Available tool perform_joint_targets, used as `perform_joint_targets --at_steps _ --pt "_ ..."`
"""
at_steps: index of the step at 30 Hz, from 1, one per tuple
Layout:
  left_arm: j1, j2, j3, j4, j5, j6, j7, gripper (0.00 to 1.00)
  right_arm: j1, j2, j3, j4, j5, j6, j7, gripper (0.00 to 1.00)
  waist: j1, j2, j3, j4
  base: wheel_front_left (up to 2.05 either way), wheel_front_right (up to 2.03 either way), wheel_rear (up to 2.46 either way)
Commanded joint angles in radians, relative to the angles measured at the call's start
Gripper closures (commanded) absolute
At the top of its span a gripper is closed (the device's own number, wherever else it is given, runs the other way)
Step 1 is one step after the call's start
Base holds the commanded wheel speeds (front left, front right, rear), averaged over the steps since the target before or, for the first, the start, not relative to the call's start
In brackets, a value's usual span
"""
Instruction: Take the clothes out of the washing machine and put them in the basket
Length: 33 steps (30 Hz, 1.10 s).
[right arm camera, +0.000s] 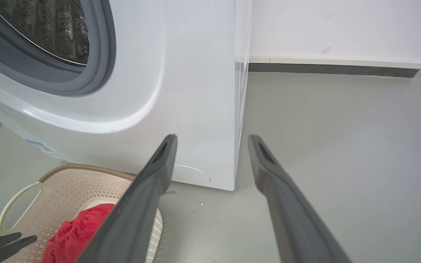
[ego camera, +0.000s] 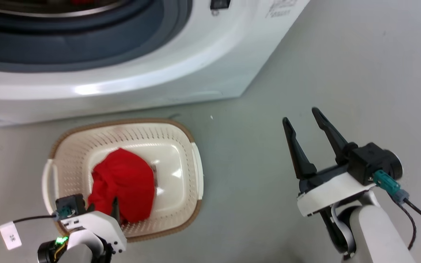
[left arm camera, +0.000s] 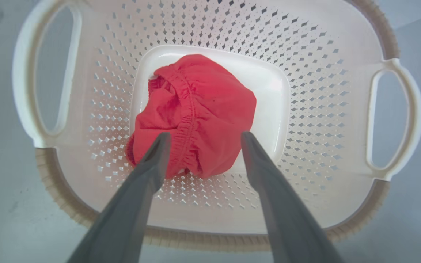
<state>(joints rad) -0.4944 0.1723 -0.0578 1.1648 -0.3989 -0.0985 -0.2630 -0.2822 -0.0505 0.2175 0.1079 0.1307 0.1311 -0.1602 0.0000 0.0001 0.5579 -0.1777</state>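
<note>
A plain red garment (ego camera: 122, 179) lies bunched on the bottom of the cream basket (ego camera: 181, 146), which stands on the floor in front of the white washing machine (ego camera: 196, 54). My left gripper (ego camera: 102, 206) hangs over the basket's near rim. In the left wrist view the left gripper (left arm camera: 203, 137) is open, its fingers spread above the garment (left arm camera: 203, 106) with nothing between them. My right gripper (ego camera: 300, 115) is open and empty over the bare floor right of the basket. A sliver of red (ego camera: 82, 1) shows in the drum opening at the top edge.
The right wrist view looks past my right gripper (right arm camera: 212, 138) at the washer's front corner (right arm camera: 181, 91), its steel drum (right arm camera: 49, 29) and grey door ring. The basket (right arm camera: 68, 186) sits low left there. Grey floor (ego camera: 342, 73) spreads right toward a white wall (right arm camera: 342, 29).
</note>
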Motion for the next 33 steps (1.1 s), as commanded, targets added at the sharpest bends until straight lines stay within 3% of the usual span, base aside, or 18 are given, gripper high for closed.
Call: perform_joint_targets --at_steps 1,9,17,24,33 --pt "0.036 -0.015 0.005 -0.024 0.011 -0.002 -0.003 0.00 0.031 0.001 -0.014 0.004 -0.010 -0.001 0.011 0.00 0.0000 -0.0001 -0.132 0.048 0.00 0.00 0.00" --pt "0.134 -0.051 0.026 -0.155 0.048 0.009 -0.003 0.00 0.128 0.001 -0.059 -0.033 -0.035 -0.001 0.061 0.00 0.0000 -0.0001 -0.256 0.099 0.00 0.00 0.00" --pt "0.157 -0.073 0.058 -0.332 0.101 0.004 -0.003 0.00 0.169 0.001 -0.061 -0.084 -0.040 -0.001 0.095 0.00 0.0000 -0.0001 -0.289 0.129 0.00 0.00 0.00" --pt "0.079 -0.085 0.048 -0.434 0.151 -0.008 -0.003 0.00 0.177 0.001 -0.055 -0.109 -0.049 -0.001 0.109 0.00 0.0000 -0.0001 -0.285 0.151 0.00 0.00 0.00" --pt "-0.118 -0.085 0.012 -0.423 0.182 -0.025 -0.003 0.00 0.156 0.001 -0.041 -0.141 -0.065 -0.001 0.123 0.00 0.0000 -0.0001 -0.228 0.165 0.00 0.00 0.00"
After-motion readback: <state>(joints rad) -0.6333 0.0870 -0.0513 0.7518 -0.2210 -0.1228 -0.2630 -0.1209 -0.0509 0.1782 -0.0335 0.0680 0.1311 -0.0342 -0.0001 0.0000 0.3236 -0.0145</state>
